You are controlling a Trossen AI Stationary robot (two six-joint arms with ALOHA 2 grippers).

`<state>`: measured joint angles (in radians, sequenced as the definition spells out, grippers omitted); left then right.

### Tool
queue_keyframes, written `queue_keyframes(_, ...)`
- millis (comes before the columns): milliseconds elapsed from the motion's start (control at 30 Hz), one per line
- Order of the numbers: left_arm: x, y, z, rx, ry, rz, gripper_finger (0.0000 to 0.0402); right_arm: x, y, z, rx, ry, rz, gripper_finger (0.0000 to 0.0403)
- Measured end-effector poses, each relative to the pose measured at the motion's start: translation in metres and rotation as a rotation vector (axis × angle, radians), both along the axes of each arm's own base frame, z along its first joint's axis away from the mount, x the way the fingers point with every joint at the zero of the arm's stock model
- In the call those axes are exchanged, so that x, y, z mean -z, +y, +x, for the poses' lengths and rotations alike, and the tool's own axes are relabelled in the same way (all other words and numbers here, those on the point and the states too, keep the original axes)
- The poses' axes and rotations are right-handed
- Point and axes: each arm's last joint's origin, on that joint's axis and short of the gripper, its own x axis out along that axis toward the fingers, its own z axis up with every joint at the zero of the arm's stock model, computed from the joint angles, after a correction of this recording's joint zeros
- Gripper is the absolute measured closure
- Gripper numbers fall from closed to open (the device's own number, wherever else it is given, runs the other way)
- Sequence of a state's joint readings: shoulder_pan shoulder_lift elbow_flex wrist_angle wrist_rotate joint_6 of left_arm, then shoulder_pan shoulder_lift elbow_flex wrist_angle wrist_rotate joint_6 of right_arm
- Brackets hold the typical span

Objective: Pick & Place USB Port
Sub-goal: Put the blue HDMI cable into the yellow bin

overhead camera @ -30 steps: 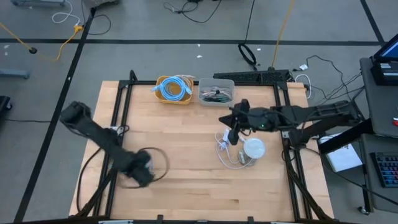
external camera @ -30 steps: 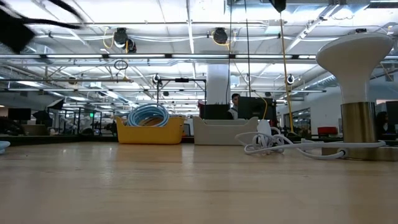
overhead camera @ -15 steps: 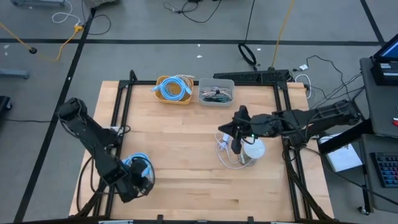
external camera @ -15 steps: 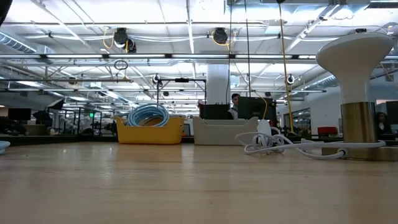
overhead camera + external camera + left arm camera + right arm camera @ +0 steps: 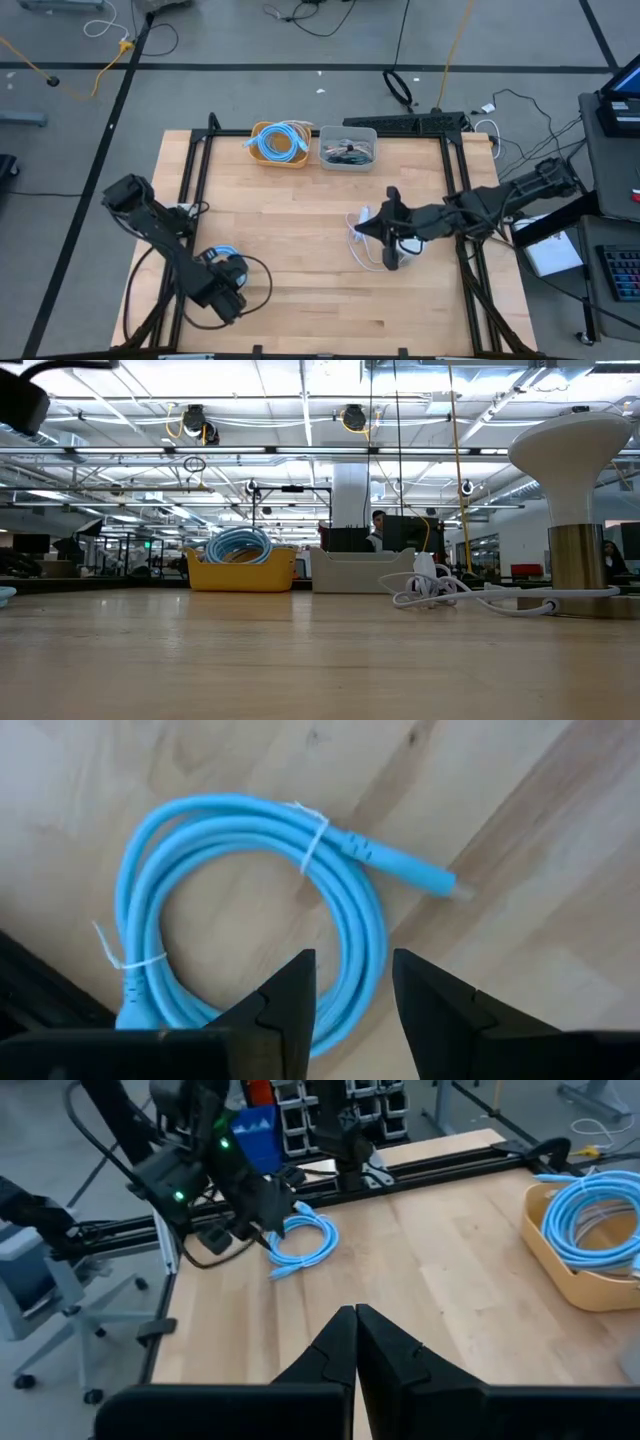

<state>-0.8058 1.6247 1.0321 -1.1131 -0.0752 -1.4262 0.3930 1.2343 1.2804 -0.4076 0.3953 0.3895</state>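
- Blue cable (image 5: 222, 258), coiled and bound with white ties, lies flat on the wooden table (image 5: 300, 290) near the front left corner; its plug end sticks out from the coil, as the left wrist view shows.
- Left gripper (image 5: 226, 297) hangs just above that coil with its two dark fingers (image 5: 290, 995) parted; nothing sits between them, and the cable rests on the wood under them.
- Yellow bin (image 5: 278, 158) stands at the table's back edge, holding another coil of blue cable.
- Grey tray (image 5: 347, 149) sits just beside the bin, to its right, with a tangle of dark cables inside.
- White cable (image 5: 365, 250) lies looped on the wood right of centre, beside a lamp with a white domed head (image 5: 583, 435) on a brass stem.
- Right gripper (image 5: 375, 228) reaches in over the white cable, its jaws pressed together and holding nothing.
- No brand, label or writing is readable on any of these things.
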Motion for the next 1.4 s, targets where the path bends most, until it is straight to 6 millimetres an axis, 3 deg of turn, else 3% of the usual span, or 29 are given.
queue_keyframes(333,0.037,-0.01,0.005,0.043,0.157,0.026,0.0166,-0.001,0.001,0.0,0.01,-0.009,0.042,0.0403)
queue_keyframes(467,0.053,-0.017,0.008,0.054,0.195,0.033,0.0154,-0.003,0.001,0.001,0.009,-0.03,0.051,0.0403)
queue_keyframes(600,0.063,-0.02,0.013,0.069,0.187,0.011,0.0207,-0.003,0.002,0.001,0.01,-0.036,0.058,0.0403)
queue_keyframes(767,0.062,-0.016,0.022,0.031,0.178,-0.037,0.0364,-0.004,0.006,-0.001,-0.01,-0.038,0.066,0.0403)
queue_keyframes(900,0.06,-0.008,0.029,-0.058,0.179,-0.045,0.0365,-0.004,0.01,-0.002,-0.029,-0.042,0.062,0.0403)
queue_keyframes(1067,0.033,-0.003,0.049,-0.128,0.01,0.058,0.0365,-0.003,0.01,-0.002,-0.004,-0.034,0.113,0.0396)
queue_keyframes(1167,-0.003,-0.005,0.067,-0.163,-0.139,0.09,0.0365,-0.002,0.008,-0.002,0.028,-0.018,0.169,0.0376)
queue_keyframes(1400,-0.086,-0.001,0.096,-0.09,-0.298,0.229,0.0365,0.009,-0.011,0.0,0.187,0.071,0.34,0.0302)
